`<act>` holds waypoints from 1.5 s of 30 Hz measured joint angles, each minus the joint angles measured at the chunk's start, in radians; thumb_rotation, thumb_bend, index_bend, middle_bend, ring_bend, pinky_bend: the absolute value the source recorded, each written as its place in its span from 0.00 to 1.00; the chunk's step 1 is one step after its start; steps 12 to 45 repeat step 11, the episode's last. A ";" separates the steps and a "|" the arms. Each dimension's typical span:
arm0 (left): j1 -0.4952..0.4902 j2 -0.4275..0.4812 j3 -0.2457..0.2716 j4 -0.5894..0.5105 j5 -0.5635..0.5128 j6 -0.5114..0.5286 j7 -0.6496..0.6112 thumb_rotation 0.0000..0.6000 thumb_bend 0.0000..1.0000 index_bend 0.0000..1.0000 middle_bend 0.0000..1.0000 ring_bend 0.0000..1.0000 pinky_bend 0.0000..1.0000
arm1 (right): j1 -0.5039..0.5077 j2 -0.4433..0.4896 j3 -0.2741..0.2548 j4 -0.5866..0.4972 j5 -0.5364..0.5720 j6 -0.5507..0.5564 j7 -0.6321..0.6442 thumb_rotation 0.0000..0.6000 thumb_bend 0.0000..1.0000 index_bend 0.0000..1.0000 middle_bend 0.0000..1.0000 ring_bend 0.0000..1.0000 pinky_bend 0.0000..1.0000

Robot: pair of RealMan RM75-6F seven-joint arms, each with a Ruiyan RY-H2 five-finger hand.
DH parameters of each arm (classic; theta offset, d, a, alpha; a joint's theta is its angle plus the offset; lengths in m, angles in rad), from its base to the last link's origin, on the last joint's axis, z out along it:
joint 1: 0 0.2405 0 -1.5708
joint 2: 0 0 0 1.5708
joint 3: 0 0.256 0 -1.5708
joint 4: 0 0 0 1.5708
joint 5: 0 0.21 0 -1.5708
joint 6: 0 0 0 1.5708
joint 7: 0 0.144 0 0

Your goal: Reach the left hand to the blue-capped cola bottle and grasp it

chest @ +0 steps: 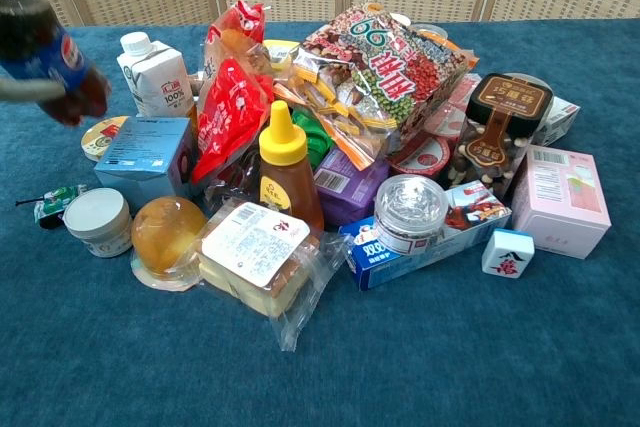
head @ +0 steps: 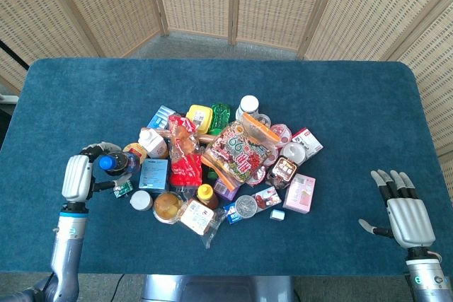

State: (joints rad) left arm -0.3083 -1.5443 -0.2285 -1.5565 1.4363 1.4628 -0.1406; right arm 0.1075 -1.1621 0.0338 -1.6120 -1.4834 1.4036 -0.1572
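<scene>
My left hand (head: 79,173) grips the blue-capped cola bottle (head: 117,163) at the left edge of the pile, lifted off the table and tilted. In the chest view the cola bottle (chest: 50,57) hangs at the far left, blurred, its cap cut off by the frame's left edge, with a thumb across it. My right hand (head: 403,211) rests open on the table at the near right, fingers spread, holding nothing.
A heap of groceries fills the table's middle: a milk carton (chest: 155,72), blue box (chest: 140,152), white-lidded jar (chest: 95,222), honey bottle (chest: 285,172), red snack bag (chest: 225,97), bean bag (chest: 385,67), pink box (chest: 568,199). The blue table (head: 354,104) ends just behind my hands.
</scene>
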 measured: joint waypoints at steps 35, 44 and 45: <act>0.002 0.129 -0.064 -0.230 0.035 0.075 0.104 1.00 0.03 0.69 0.62 0.43 0.42 | 0.000 -0.002 -0.002 -0.002 0.000 -0.002 -0.006 0.77 0.00 0.00 0.00 0.00 0.00; 0.002 0.129 -0.064 -0.230 0.035 0.075 0.104 1.00 0.03 0.69 0.62 0.43 0.42 | 0.000 -0.002 -0.002 -0.002 0.000 -0.002 -0.006 0.77 0.00 0.00 0.00 0.00 0.00; 0.002 0.129 -0.064 -0.230 0.035 0.075 0.104 1.00 0.03 0.69 0.62 0.43 0.42 | 0.000 -0.002 -0.002 -0.002 0.000 -0.002 -0.006 0.77 0.00 0.00 0.00 0.00 0.00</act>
